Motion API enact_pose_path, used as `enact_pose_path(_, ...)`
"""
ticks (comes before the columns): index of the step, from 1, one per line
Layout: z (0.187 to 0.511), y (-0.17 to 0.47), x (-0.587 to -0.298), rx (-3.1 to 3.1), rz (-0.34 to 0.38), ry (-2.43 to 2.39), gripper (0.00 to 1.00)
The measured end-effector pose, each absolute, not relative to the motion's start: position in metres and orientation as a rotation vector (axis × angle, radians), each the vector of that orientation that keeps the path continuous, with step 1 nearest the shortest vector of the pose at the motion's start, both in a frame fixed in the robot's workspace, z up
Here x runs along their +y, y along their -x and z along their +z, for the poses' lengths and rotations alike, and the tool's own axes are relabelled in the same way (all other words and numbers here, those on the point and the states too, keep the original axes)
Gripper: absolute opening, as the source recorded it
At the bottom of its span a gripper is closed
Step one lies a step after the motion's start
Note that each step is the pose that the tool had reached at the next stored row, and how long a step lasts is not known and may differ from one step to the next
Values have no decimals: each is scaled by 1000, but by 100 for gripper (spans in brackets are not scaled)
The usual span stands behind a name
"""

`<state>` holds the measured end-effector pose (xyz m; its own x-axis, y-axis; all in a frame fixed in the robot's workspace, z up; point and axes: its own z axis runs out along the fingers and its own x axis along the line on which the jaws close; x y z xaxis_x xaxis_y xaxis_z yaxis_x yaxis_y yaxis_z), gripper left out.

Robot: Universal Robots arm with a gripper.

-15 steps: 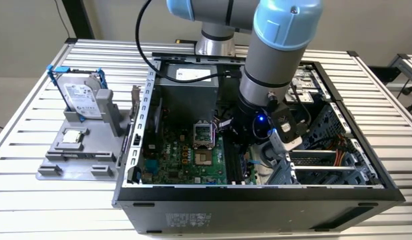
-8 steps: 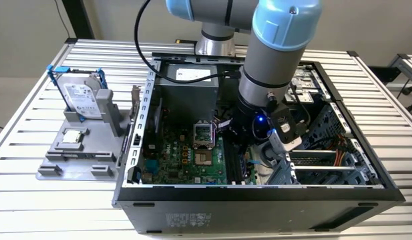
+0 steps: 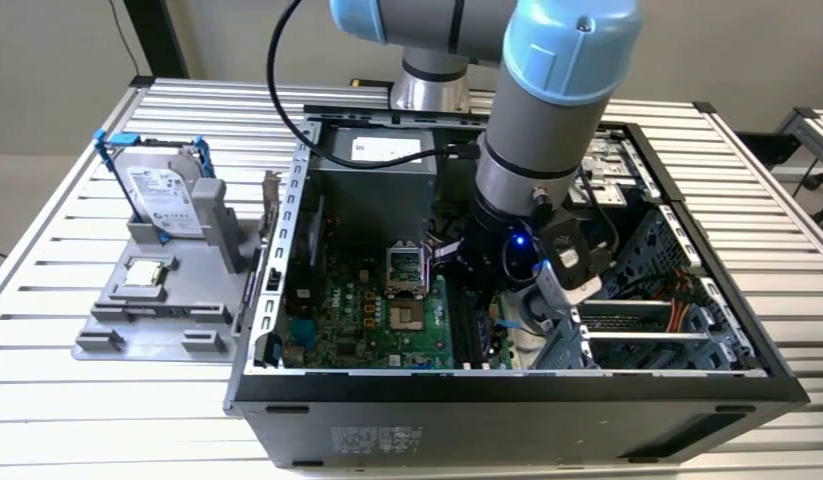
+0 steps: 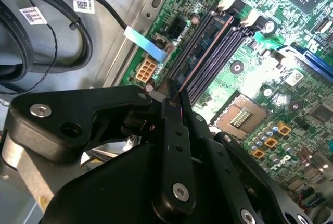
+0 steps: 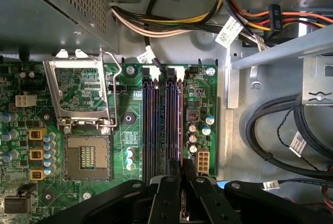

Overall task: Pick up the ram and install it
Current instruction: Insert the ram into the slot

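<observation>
the arm (image 3: 545, 110) comes down steeply from the top of the exterior view, its grey tube and blue joints leaning toward that view's left — the black wrist (image 3: 511, 250) sits low with a small blue light lit. in both wrist views the tool (image 5: 181, 169) points downward, its two black fingers (image 4: 174, 125) drawn close together, almost parallel.

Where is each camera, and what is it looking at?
Exterior view: off the arm, above the table, looking down into the open computer case; the arm shows.
First wrist view: on the arm, facing the motherboard; the gripper shows.
Second wrist view: on the arm, slanting across the gripper at the ram.
All share the motherboard; both wrist views share the memory slots.
</observation>
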<state>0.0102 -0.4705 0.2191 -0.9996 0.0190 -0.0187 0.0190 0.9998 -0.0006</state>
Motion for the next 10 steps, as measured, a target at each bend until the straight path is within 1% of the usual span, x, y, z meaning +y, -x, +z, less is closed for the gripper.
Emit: enact_pose_path(10,219,-12,-471,3124,-3,-39,0)
